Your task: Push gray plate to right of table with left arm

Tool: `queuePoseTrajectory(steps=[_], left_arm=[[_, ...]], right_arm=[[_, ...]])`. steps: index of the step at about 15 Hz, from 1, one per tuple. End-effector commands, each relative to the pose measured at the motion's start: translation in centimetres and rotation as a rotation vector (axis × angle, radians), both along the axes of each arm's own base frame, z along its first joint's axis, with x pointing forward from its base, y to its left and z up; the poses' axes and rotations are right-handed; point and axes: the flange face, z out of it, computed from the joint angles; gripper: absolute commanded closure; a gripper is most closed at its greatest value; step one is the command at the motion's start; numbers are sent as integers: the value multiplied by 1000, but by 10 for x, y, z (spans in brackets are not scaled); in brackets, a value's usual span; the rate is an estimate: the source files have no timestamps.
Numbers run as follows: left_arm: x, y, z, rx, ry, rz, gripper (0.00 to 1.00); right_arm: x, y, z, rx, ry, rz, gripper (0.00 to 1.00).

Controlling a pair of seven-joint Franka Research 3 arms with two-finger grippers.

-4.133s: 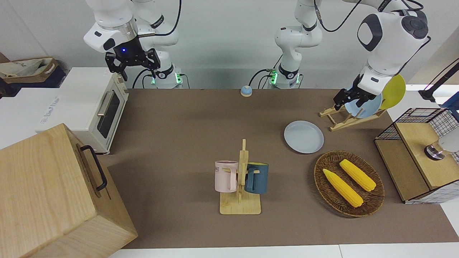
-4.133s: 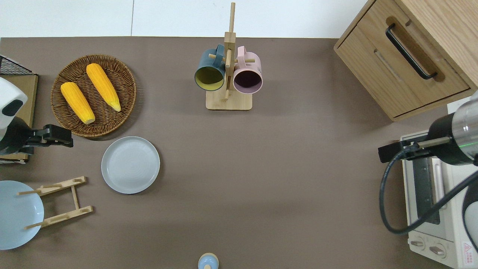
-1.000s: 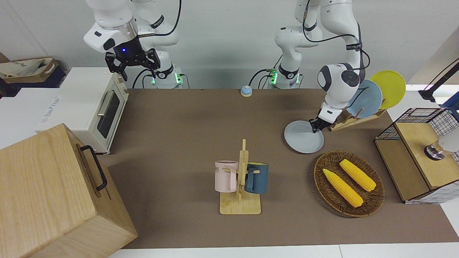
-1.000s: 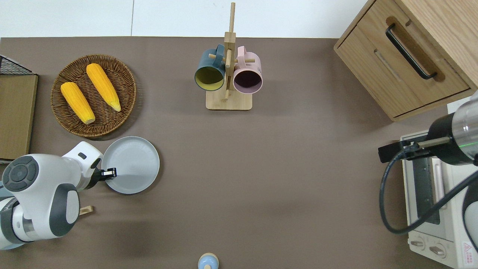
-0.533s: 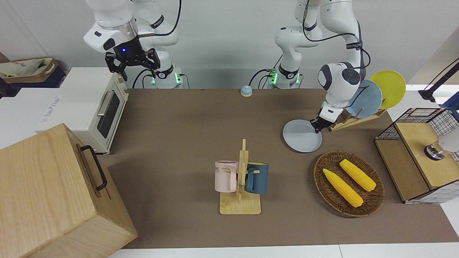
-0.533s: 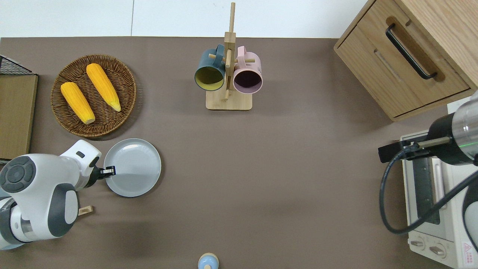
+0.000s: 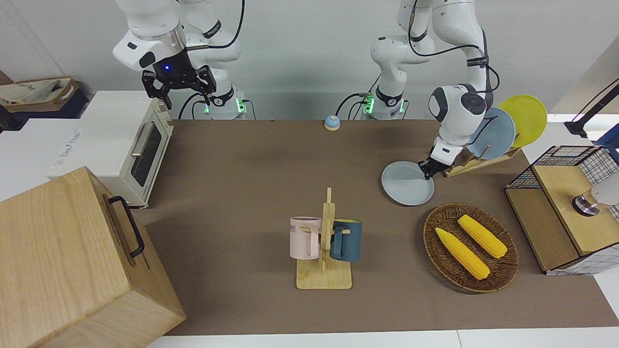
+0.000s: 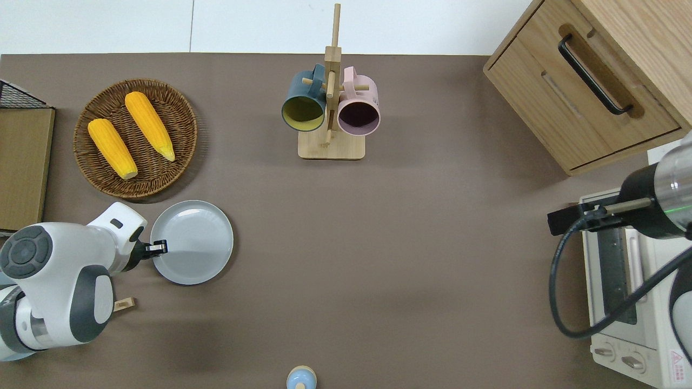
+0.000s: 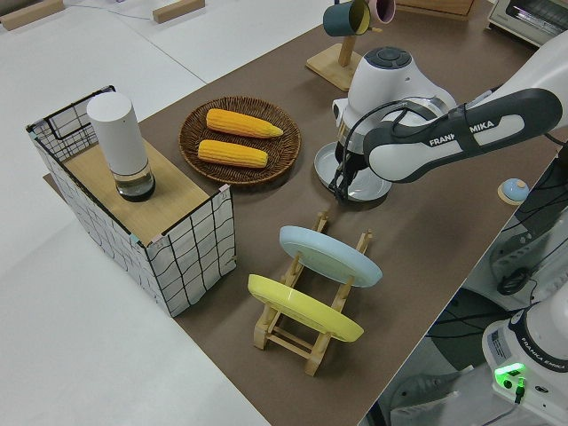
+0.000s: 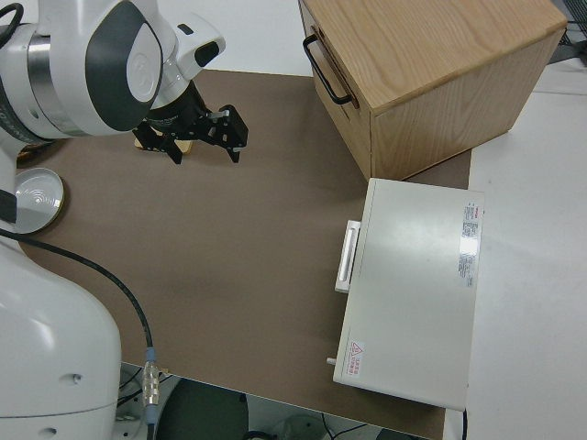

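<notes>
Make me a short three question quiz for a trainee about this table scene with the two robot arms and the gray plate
1. True or false: the left gripper is at the rim of the pale gray round plate, on the edge toward the left arm's end of the table.
2. What lies in the round brown wicker basket?
A. two yellow corn cobs
B. two mugs
C. a bell
3. Fill in: the sky-blue plate and the yellow plate stand in a wooden ______.

Key:
1. True.
2. A, the two yellow corn cobs.
3. The wooden rack.
</notes>
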Motion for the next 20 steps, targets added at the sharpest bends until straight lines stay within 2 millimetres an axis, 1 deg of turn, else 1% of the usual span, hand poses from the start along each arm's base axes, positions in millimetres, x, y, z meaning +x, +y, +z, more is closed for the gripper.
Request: queuePoseTrajectory(steps=[1, 6, 9, 11, 12, 17, 20], left_arm=[[-2, -2, -25, 11, 0, 36, 1000], [-1, -9, -25, 10, 0, 57, 1000], [1, -26, -25, 8, 0, 80, 1000], [1, -41, -26, 8, 1, 86, 1000], [2, -43, -26, 7, 1, 97, 1000], [-1, -84, -28, 5, 6, 141, 1000], [-5, -114, -28, 5, 9, 170, 1000]], right_arm=[[-3, -2, 4, 4, 5, -17, 17], [-3, -2, 4, 4, 5, -17, 17], [-3, -1, 4, 4, 5, -15, 17], [-3, -1, 4, 4, 5, -15, 17], [-3, -1, 4, 2, 4, -15, 17], [-3, -1, 4, 4, 5, -15, 17], [-3, -1, 4, 2, 4, -15, 17]])
